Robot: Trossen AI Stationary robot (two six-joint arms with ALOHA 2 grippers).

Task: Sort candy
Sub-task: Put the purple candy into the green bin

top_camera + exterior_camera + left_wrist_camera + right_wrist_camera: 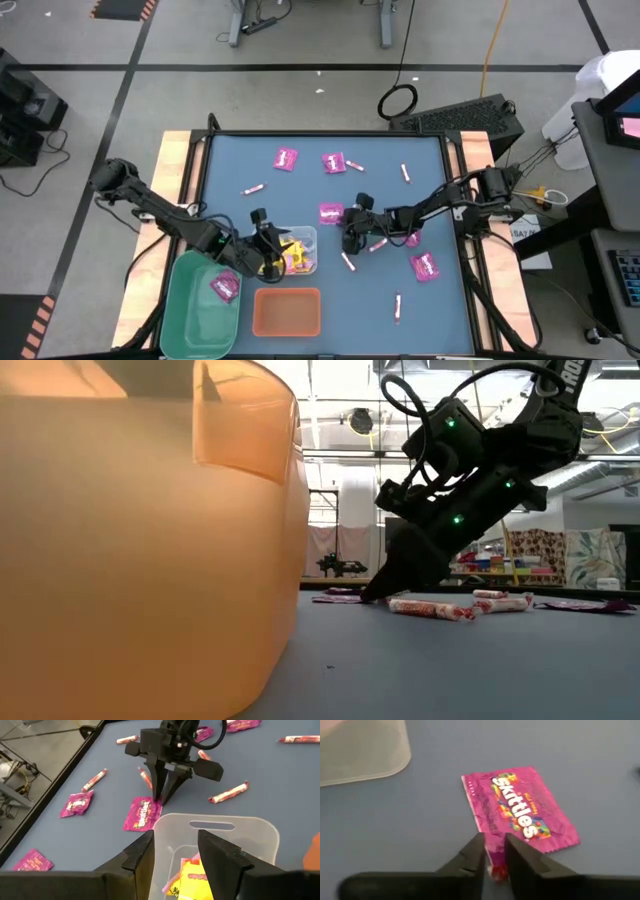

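Note:
My right gripper stands tipped down on the blue table, at the near corner of a magenta candy packet. Its fingers are nearly together at that corner. My left gripper hangs open over the clear bin, which holds yellow packets; nothing is between its fingers. More magenta packets and sticks lie flat, scattered over the table. One magenta packet lies in the green bin. My right gripper has the packet's corner between its two fingers, coming slanting down from the table's right side. A loose stick lies on the table behind the fingers. The packet's corner lies between the fingertips; whether they touch it, I cannot tell.
The orange bin stands at the near edge beside the green one and fills the left of the low view. Two sticks lie beside my right gripper. Open table lies between the bins and the right edge.

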